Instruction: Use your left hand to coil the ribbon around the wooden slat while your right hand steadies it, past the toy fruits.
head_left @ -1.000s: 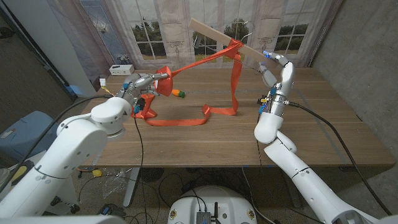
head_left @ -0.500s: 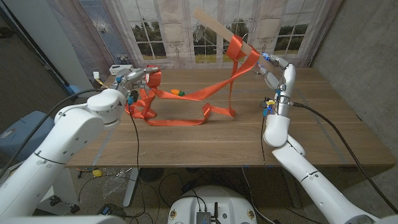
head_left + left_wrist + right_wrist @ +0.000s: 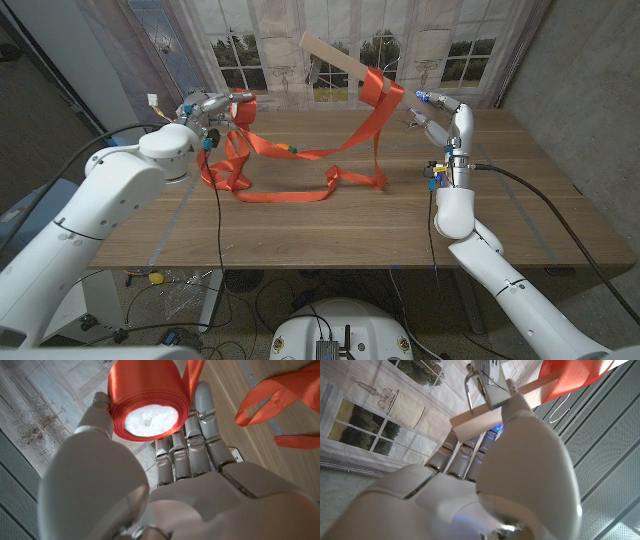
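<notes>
A wooden surface (image 3: 300, 225) stood in front of a curtain printed with windows and trees, grey panels off to the robot's right. Up in the air over the far edge, the wooden slat (image 3: 345, 62) hung tilted, its high end toward the robot's left. The right hand (image 3: 432, 112) gripped the low end; in the right wrist view the fingers were wrapped round the slat (image 3: 485, 417), which looked like the way to keep it raised and steady so ribbon could pass freely around it.

The ribbon (image 3: 375, 95) was already looped on the slat, how many turns I couldn't tell. From there it ran down to the left and also dropped to the surface, where slack lay in loose folds. The left hand (image 3: 215, 108) was lifted at the far left, closed on the spool (image 3: 147, 402), thumb on one side and fingers on the other. Holding the spool itself probably let the ribbon pay out under tension.

The count: one slat, one ribbon, one spool. One small orange and green toy fruit (image 3: 288, 149) lay beyond the ribbon's run; any others I couldn't make out. A small white box (image 3: 154, 100) sat at the far left edge.
</notes>
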`<state>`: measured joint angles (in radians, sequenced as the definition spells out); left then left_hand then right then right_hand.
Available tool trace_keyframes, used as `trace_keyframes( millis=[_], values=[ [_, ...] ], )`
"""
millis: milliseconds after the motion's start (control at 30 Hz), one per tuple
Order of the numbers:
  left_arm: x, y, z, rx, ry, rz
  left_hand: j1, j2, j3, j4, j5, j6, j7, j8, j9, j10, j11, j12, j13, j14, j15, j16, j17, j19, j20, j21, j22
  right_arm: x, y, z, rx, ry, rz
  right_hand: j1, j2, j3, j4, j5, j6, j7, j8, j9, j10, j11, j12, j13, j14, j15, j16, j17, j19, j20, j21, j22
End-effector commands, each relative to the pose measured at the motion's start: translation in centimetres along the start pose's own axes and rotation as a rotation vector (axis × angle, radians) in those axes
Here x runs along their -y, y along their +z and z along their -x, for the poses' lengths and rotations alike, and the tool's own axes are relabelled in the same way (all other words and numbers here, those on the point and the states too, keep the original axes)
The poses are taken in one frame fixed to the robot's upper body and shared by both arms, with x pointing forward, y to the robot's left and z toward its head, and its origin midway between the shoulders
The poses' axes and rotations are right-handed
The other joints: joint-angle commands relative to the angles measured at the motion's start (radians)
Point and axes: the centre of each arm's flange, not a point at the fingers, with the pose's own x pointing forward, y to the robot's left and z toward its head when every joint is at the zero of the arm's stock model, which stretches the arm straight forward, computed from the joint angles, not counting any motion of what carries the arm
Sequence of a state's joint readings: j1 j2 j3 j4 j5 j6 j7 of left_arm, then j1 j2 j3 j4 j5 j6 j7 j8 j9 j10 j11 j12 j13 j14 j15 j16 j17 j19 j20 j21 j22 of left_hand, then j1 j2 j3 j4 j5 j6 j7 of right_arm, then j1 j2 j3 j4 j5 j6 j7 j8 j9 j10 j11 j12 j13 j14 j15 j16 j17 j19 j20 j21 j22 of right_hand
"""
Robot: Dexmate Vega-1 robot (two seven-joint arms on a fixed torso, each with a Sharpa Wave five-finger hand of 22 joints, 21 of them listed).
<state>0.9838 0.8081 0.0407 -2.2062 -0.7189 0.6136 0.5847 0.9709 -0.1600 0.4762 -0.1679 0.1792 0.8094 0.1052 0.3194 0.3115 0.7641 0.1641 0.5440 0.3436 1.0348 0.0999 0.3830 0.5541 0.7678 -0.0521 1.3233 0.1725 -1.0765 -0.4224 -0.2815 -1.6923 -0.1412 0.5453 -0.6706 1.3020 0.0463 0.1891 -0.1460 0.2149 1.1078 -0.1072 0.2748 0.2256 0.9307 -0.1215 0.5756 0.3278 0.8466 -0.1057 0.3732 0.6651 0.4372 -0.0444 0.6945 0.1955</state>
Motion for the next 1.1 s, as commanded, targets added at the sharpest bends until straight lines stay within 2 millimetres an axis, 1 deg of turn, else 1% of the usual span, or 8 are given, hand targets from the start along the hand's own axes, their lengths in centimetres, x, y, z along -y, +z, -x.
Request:
trace_keyframes(
  millis=[33,100,333,367,733,867,1100],
  values=[
    [0.3,3.0,-1.1,0.046,-0.014,-0.026,0.243,0.255,0.126,-0.003,0.008,0.175,-0.004,0.003,0.191,0.23,-0.224,0.004,0.325,0.268,-0.318,-0.001,0.006,-0.022,-0.093,-0.002,0.001,0.0,0.1,0.3,-0.004,0.088,0.05,0.094,0.093,-0.009,0.006,0.008,0.01,-0.018,0.011,0.003,0.05,-0.009,0.063,0.024,-0.002,-0.134,-0.007,0.003,-0.013,-0.009,0.009,0.001],
    [0.4,3.7,-1.3,0.056,-0.023,-0.028,0.244,0.255,0.125,-0.003,0.008,0.175,-0.004,0.003,0.192,0.23,-0.223,0.004,0.326,0.267,-0.318,-0.002,0.006,-0.024,-0.093,-0.002,0.001,-0.2,0.2,0.4,-0.004,0.097,0.054,0.093,0.093,-0.01,0.007,0.009,0.011,-0.019,0.012,0.003,0.049,-0.014,0.062,0.025,-0.004,-0.134,-0.008,0.002,-0.014,-0.009,0.01,0.002],
    [1.2,6.2,-2.4,0.084,-0.052,-0.033,0.244,0.255,0.124,-0.002,0.008,0.177,-0.005,0.003,0.193,0.231,-0.221,0.004,0.327,0.267,-0.318,-0.003,0.007,-0.023,-0.093,-0.002,0.001,-0.9,-0.2,0.7,-0.012,0.132,0.075,0.091,0.094,-0.015,0.009,0.014,0.013,-0.022,0.013,0.003,0.051,-0.014,0.059,0.025,-0.01,-0.134,-0.012,0.003,-0.018,-0.008,0.015,0.001],
    [1.4,6.6,-2.6,0.09,-0.056,-0.037,0.244,0.255,0.124,-0.002,0.008,0.177,-0.005,0.003,0.193,0.233,-0.225,0.002,0.325,0.267,-0.319,-0.004,0.006,-0.024,-0.093,-0.003,0.001,-1.1,-0.3,0.8,-0.014,0.139,0.077,0.091,0.094,-0.016,0.009,0.014,0.012,-0.022,0.012,0.003,0.05,-0.015,0.058,0.025,-0.01,-0.134,-0.013,0.003,-0.019,-0.009,0.015,0.001],
    [3.3,11.1,-3.8,0.188,-0.105,-0.076,0.243,0.256,0.123,-0.001,0.007,0.175,-0.007,0.001,0.194,0.232,-0.225,0.001,0.328,0.267,-0.318,-0.01,0.001,-0.024,-0.093,-0.003,0.0,-2.8,-0.8,1.2,-0.024,0.214,0.116,0.089,0.096,-0.022,0.011,0.02,0.01,-0.03,0.012,0.003,0.052,-0.021,0.051,0.025,-0.013,-0.134,-0.016,0.006,-0.024,-0.007,0.024,0.001],
    [4.1,12.3,-4.1,0.235,-0.126,-0.08,0.241,0.257,0.122,0.0,0.007,0.176,-0.006,0.0,0.194,0.233,-0.227,0.0,0.328,0.268,-0.317,-0.013,-0.003,-0.029,-0.093,-0.005,0.0,-3.4,-0.9,1.3,-0.029,0.225,0.144,0.089,0.096,-0.024,0.011,0.022,0.01,-0.028,0.012,0.003,0.053,-0.021,0.05,0.026,-0.013,-0.134,-0.016,0.008,-0.025,-0.006,0.026,0.001],
    [5.3,14.1,-4.1,0.307,-0.152,-0.082,0.241,0.258,0.121,0.0,0.007,0.175,-0.007,-0.002,0.193,0.229,-0.224,-0.002,0.331,0.267,-0.318,-0.021,-0.011,-0.032,-0.093,-0.007,0.0,-3.9,-1.0,1.3,-0.026,0.248,0.167,0.089,0.096,-0.026,0.012,0.024,0.009,-0.034,0.012,0.003,0.056,-0.021,0.047,0.026,-0.014,-0.134,-0.018,0.009,-0.026,-0.005,0.03,0.0]
  ],
)
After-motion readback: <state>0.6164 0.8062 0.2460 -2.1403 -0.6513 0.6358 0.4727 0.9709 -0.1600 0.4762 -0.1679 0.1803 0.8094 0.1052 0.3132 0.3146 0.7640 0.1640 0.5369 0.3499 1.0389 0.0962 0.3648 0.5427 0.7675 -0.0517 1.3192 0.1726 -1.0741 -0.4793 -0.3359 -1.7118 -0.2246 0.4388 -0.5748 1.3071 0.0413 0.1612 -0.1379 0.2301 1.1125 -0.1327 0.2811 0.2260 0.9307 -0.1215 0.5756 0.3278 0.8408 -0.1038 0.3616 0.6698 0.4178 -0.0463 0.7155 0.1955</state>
